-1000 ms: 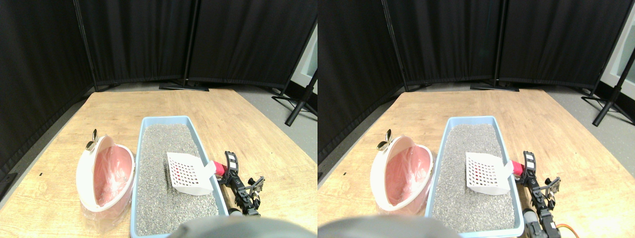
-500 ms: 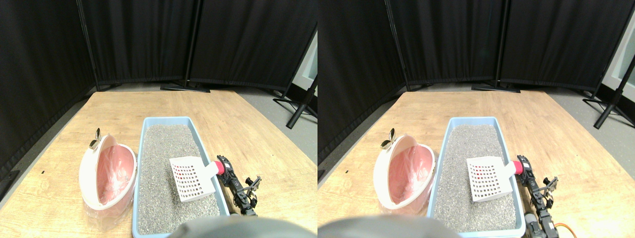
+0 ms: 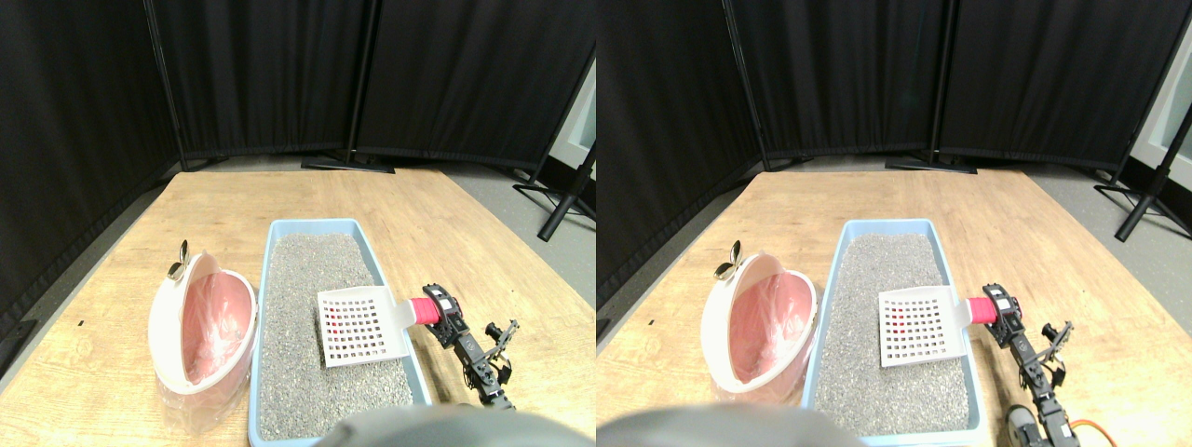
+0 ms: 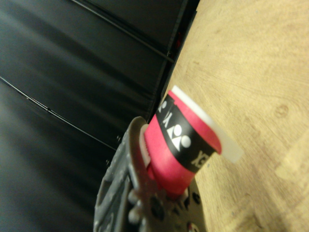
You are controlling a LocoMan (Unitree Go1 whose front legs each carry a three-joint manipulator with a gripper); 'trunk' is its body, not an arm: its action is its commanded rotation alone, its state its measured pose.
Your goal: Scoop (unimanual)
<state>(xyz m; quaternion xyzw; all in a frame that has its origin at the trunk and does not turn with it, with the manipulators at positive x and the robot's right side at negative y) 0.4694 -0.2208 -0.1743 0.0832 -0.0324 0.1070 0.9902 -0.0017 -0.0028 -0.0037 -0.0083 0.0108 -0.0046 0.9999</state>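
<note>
stereo and wrist views of a litter-scooping task. a light blue rectangular plastic litter tray filled with grey granular litter sits on the pale wooden table; a white oval bin lined with a pink plastic bag stands just beside the tray's left wall. the right gripper, reaching in from the near right, is clamped on the red-wrapped handle of a white slotted plastic scoop, and the wrist view shows the red wrap with its black band seated against the jaw frame. compared with half a second ago, the scoop blade has shifted only slightly over the tray's right half, its grid still facing the camera, and the handle still projects over the right rim. no clump is visible on the blade. this suggests the lift stage, with carrying left to the bin as the remaining move.
</note>
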